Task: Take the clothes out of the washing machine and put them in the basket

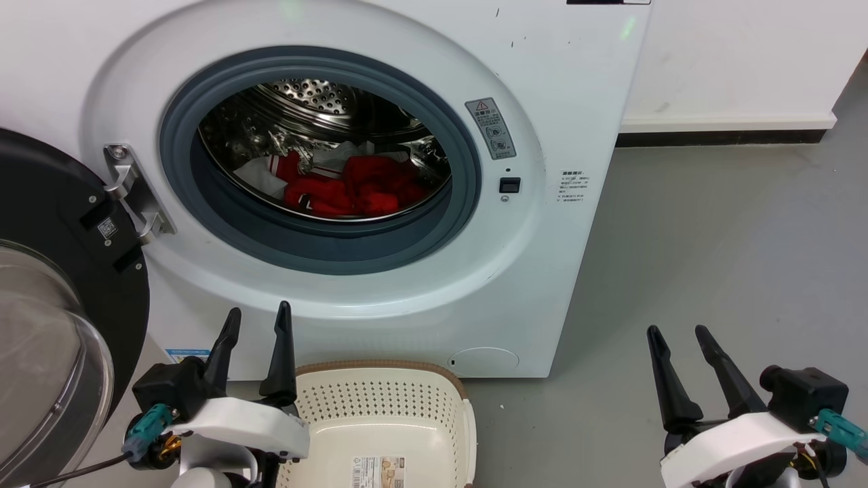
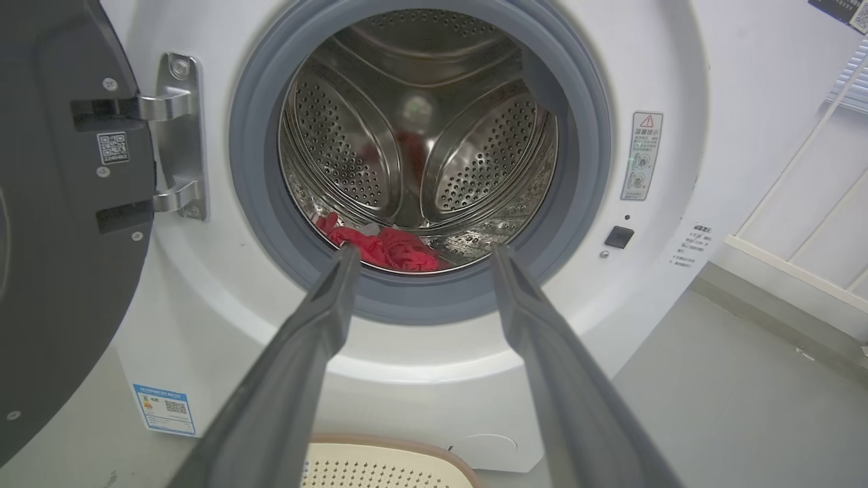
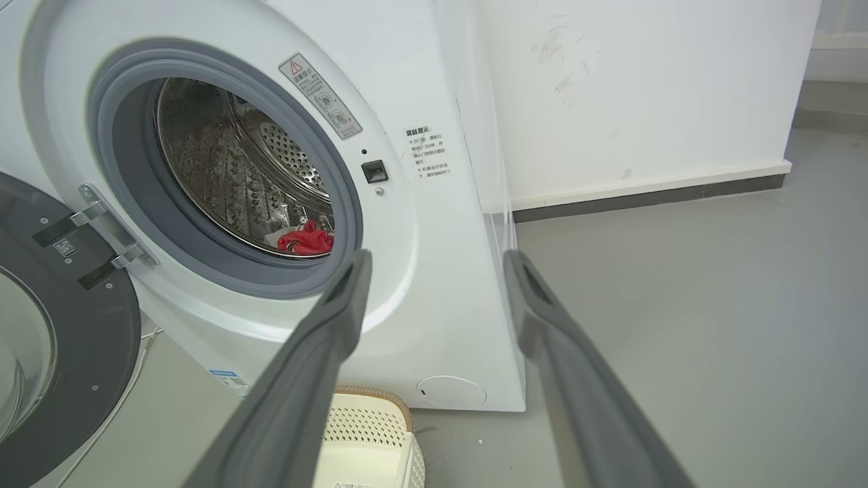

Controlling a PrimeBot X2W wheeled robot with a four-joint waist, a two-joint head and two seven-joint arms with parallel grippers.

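Note:
The white washing machine (image 1: 542,102) stands in front of me with its door (image 1: 61,271) swung open to the left. Red and white clothes (image 1: 352,186) lie in a heap on the bottom of the steel drum (image 1: 305,102); the same clothes (image 2: 390,247) (image 3: 306,238) show in both wrist views. On the floor below the porthole sits the cream basket (image 1: 386,420), holding no clothes. My left gripper (image 1: 258,318) is open, just left of the basket's rim. My right gripper (image 1: 678,334) is open over bare floor, right of the machine.
The open door's glass bowl (image 1: 47,366) juts out at the left, close to my left arm. Grey floor (image 1: 712,257) stretches right of the machine to a white wall with a dark skirting (image 1: 719,137).

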